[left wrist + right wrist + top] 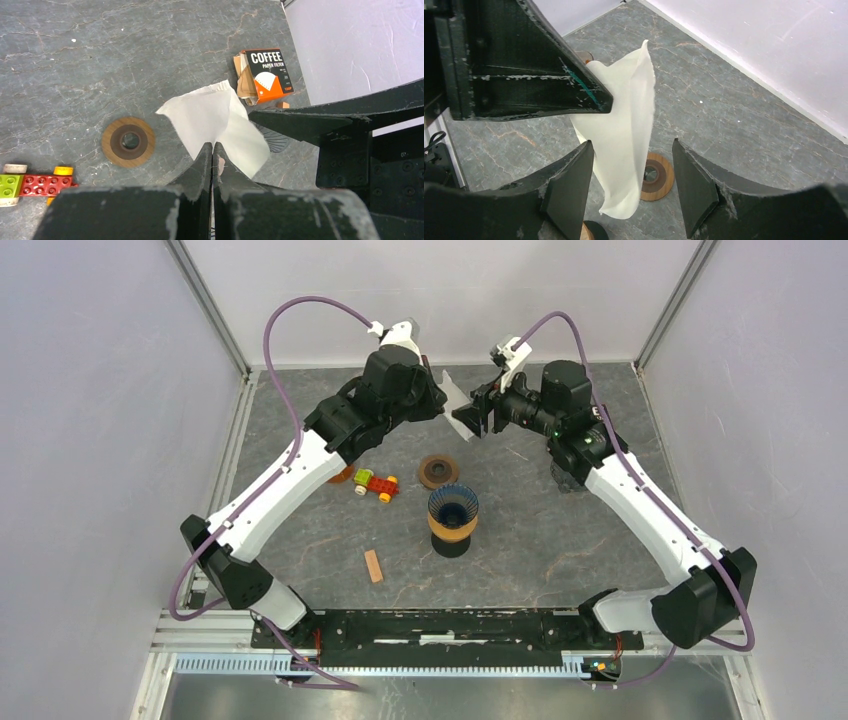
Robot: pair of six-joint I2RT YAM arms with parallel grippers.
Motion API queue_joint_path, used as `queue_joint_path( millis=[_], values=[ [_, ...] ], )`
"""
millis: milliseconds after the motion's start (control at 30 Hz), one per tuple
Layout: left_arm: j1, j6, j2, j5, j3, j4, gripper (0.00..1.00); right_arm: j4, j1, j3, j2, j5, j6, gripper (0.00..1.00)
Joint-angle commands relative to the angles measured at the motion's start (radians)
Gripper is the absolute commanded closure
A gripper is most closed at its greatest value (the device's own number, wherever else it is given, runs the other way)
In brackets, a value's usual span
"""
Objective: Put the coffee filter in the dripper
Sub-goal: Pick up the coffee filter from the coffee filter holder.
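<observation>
The white paper coffee filter (215, 125) hangs in the air at the back of the table, pinched at one edge by my left gripper (212, 146), which is shut on it. My right gripper (632, 142) is open and faces the left one. Its two fingers stand on either side of the hanging filter (624, 130), whose left side lies close against the left finger (569, 185). The dripper (453, 512), a dark ribbed cone on a wooden collar, stands upright mid-table, in front of and below both grippers (462, 408).
A round wooden ring (438, 471) lies just behind the dripper. A toy brick car (375, 485) sits to its left, with a small wooden block (373, 565) nearer the front. An orange coffee filter box (265, 75) lies at the back right, near the wall.
</observation>
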Motion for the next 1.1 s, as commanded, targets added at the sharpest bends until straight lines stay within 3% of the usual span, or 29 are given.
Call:
queue_joint_path(
  millis=[0, 367, 633, 867, 967, 1067],
  values=[
    [-0.002, 0.008, -0.042, 0.029, -0.008, 0.054, 0.98, 0.016, -0.010, -0.010, -0.026, 0.033, -0.005, 0.36],
    [0.001, 0.053, -0.051, 0.054, -0.029, 0.085, 0.98, 0.032, -0.017, -0.027, -0.027, -0.004, 0.011, 0.45],
    [0.005, 0.094, -0.065, 0.059, -0.044, 0.109, 0.98, 0.000, -0.024, -0.047, -0.052, 0.081, -0.037, 0.63],
    [0.005, 0.221, -0.085, 0.246, -0.114, 0.203, 0.98, -0.017, -0.024, -0.029, -0.055, 0.102, -0.038, 0.98],
    [0.005, 0.300, -0.095, 0.315, -0.153, 0.232, 0.97, -0.021, -0.024, -0.028, -0.059, 0.098, -0.037, 1.00],
    [0.005, 0.376, -0.111, 0.328, -0.179, 0.252, 0.84, -0.019, -0.024, -0.042, -0.070, 0.091, -0.080, 1.00]
  ],
)
